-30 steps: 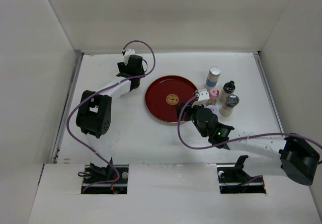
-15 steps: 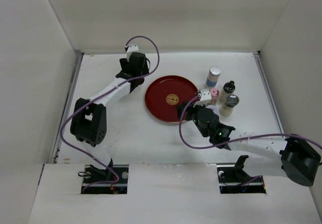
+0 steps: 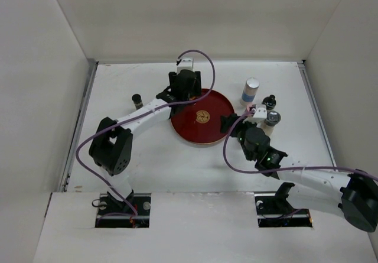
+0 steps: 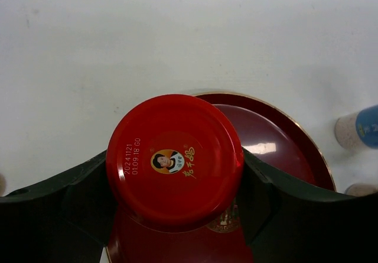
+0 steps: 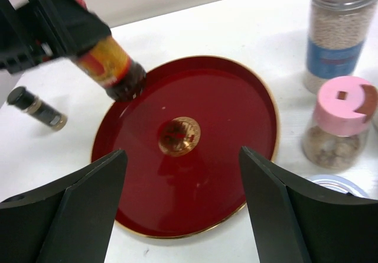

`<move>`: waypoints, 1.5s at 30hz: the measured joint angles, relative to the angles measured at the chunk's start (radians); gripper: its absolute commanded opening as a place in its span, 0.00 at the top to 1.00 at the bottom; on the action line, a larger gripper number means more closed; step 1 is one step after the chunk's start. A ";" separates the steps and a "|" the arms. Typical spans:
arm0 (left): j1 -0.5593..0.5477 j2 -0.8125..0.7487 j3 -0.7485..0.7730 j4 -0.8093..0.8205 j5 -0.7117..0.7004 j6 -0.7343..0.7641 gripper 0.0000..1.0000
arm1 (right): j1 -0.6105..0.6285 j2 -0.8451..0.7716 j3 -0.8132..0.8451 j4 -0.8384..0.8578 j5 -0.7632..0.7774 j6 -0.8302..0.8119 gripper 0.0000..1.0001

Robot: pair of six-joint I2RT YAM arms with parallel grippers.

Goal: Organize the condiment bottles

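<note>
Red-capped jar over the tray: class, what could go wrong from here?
1. The red-capped jar hangs tilted in the left hand near the rim of the tray. If let go there, it may land on the rim and topple.
2. The open right hand hovers well above the pink-capped jar. A downward move could knock that jar over.

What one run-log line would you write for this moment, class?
left gripper: shut on red-capped jar | jar: over edge of red tray | right gripper: open, empty, facing tray
</note>
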 measured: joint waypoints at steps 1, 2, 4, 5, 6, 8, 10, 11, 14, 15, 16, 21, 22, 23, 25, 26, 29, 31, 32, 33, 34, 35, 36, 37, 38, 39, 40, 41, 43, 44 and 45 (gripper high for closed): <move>-0.008 0.018 0.002 0.005 0.001 0.000 0.60 | -0.005 -0.003 -0.003 0.000 0.005 0.003 0.17; -0.013 0.034 0.003 0.007 0.003 0.000 0.60 | -0.008 -0.004 -0.007 0.000 0.008 0.006 0.17; -0.022 0.072 0.005 0.013 0.005 0.000 0.60 | -0.011 -0.005 -0.011 -0.002 0.010 0.011 0.17; -0.024 0.091 0.006 0.016 0.006 0.000 0.60 | -0.011 -0.005 -0.012 -0.002 0.010 0.012 0.17; -0.026 0.107 0.007 0.018 0.009 0.000 0.60 | -0.011 -0.005 -0.012 -0.002 0.010 0.014 0.17; -0.027 0.139 0.007 0.025 0.016 0.001 0.60 | -0.011 -0.005 -0.012 0.000 0.010 0.015 0.17; -0.028 0.163 0.007 0.040 0.017 0.005 0.60 | -0.011 -0.005 -0.012 0.000 0.009 0.015 0.17; -0.028 0.166 0.010 0.054 0.013 0.008 0.60 | -0.011 -0.005 -0.012 0.002 0.006 0.015 0.17; -0.028 0.166 0.013 0.074 0.019 0.011 0.59 | -0.010 -0.005 -0.012 0.009 0.000 0.015 0.17; -0.028 0.166 0.013 0.079 0.019 0.013 0.58 | -0.010 -0.005 -0.012 0.013 -0.002 0.015 0.17; -0.028 0.167 0.013 0.084 0.018 0.016 0.57 | -0.010 -0.005 -0.012 0.017 -0.003 0.015 0.17; -0.023 0.189 0.014 0.111 0.008 0.037 0.46 | -0.010 -0.001 -0.012 0.021 -0.012 0.015 0.17; -0.021 0.198 0.015 0.116 0.003 0.044 0.41 | -0.010 -0.001 -0.012 0.021 -0.013 0.015 0.16; -0.021 0.207 0.021 0.130 -0.004 0.051 0.37 | -0.010 -0.001 -0.012 0.021 -0.013 0.015 0.16; -0.021 0.216 0.032 0.132 -0.007 0.062 0.28 | -0.011 -0.001 -0.012 0.021 -0.013 0.016 0.16; -0.021 0.218 0.032 0.134 -0.009 0.066 0.23 | -0.011 -0.001 -0.012 0.021 -0.013 0.016 0.16; -0.021 0.217 0.037 0.169 -0.022 0.073 0.13 | -0.011 -0.002 -0.012 0.021 -0.013 0.017 0.16; -0.021 0.209 0.038 0.190 -0.031 0.076 0.10 | -0.011 -0.001 -0.012 0.021 -0.013 0.018 0.16; -0.021 0.200 0.038 0.193 -0.034 0.076 0.08 | -0.011 -0.001 -0.012 0.021 -0.013 0.018 0.16; -0.019 0.187 0.036 0.197 -0.037 0.077 0.07 | -0.011 -0.002 -0.012 0.021 -0.013 0.018 0.16; -0.018 0.169 0.031 0.206 -0.037 0.080 0.07 | -0.011 -0.001 -0.012 0.021 -0.013 0.018 0.16; -0.014 0.145 0.023 0.213 -0.038 0.080 0.08 | -0.011 -0.001 -0.012 0.021 -0.013 0.018 0.16; -0.009 0.113 0.011 0.221 -0.039 0.081 0.08 | -0.011 0.000 -0.012 0.022 -0.013 0.018 0.15; -0.002 0.082 0.000 0.227 -0.039 0.080 0.09 | -0.011 0.002 -0.012 0.023 -0.013 0.018 0.15; 0.008 0.041 -0.019 0.235 -0.041 0.079 0.10 | -0.011 0.005 -0.012 0.024 -0.014 0.018 0.15; 0.023 -0.006 -0.047 0.241 -0.048 0.072 0.12 | -0.011 0.008 -0.012 0.023 -0.014 0.018 0.15; 0.040 -0.059 -0.080 0.242 -0.056 0.063 0.13 | -0.011 0.010 -0.013 0.023 -0.014 0.018 0.15; 0.060 -0.116 -0.117 0.242 -0.066 0.051 0.15 | -0.011 0.010 -0.013 0.023 -0.014 0.018 0.14; 0.106 -0.222 -0.195 0.237 -0.085 0.019 0.17 | -0.011 0.010 -0.013 0.024 -0.014 0.018 0.14; 0.130 -0.274 -0.235 0.227 -0.095 0.002 0.19 | -0.011 0.010 -0.013 0.024 -0.014 0.018 0.13; 0.155 -0.316 -0.270 0.218 -0.103 -0.017 0.20 | -0.011 0.010 -0.013 0.024 -0.014 0.018 0.13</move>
